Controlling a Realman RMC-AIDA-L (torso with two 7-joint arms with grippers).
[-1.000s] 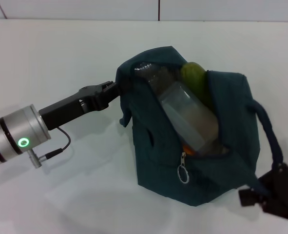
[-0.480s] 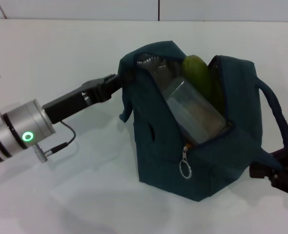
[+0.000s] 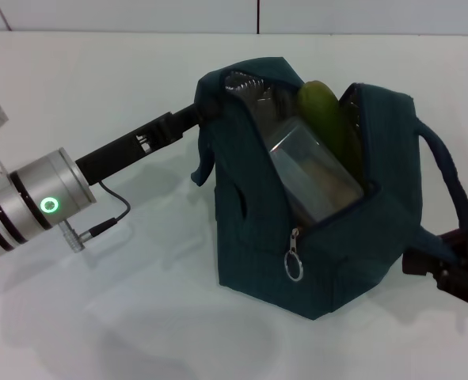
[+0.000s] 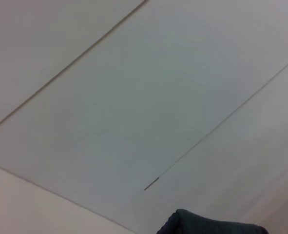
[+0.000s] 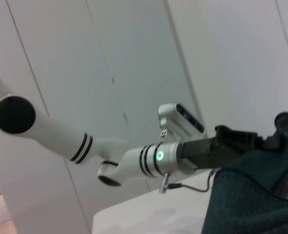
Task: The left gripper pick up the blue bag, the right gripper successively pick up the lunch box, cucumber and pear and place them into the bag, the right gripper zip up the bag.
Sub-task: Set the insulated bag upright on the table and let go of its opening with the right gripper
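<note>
The blue bag point(image 3: 329, 253) stands right of centre in the head view, its top open. My left gripper point(image 3: 195, 113) is shut on the bag's upper left rim and holds it up. Inside, a clear lunch box point(image 3: 313, 178) leans, with a green cucumber point(image 3: 325, 119) beside it; no pear can be made out. A zip pull with a metal ring point(image 3: 294, 267) hangs on the bag's front. My right gripper point(image 3: 455, 265) is shut at the bag's right side, where the strap point(image 3: 447, 174) runs into its fingers. The right wrist view shows the bag point(image 5: 253, 195) and the left gripper point(image 5: 273, 141).
The bag rests on a white table point(image 3: 99, 317). The left arm point(image 3: 36, 206) stretches across the table's left side, a thin cable looping under it. A wall with panel seams point(image 3: 257, 16) runs along the back. The left wrist view shows wall panels and a scrap of bag fabric point(image 4: 212, 226).
The left gripper has risen and pulled the bag's rim up, standing the bag more upright. The right gripper has come up alongside the bag's right side.
</note>
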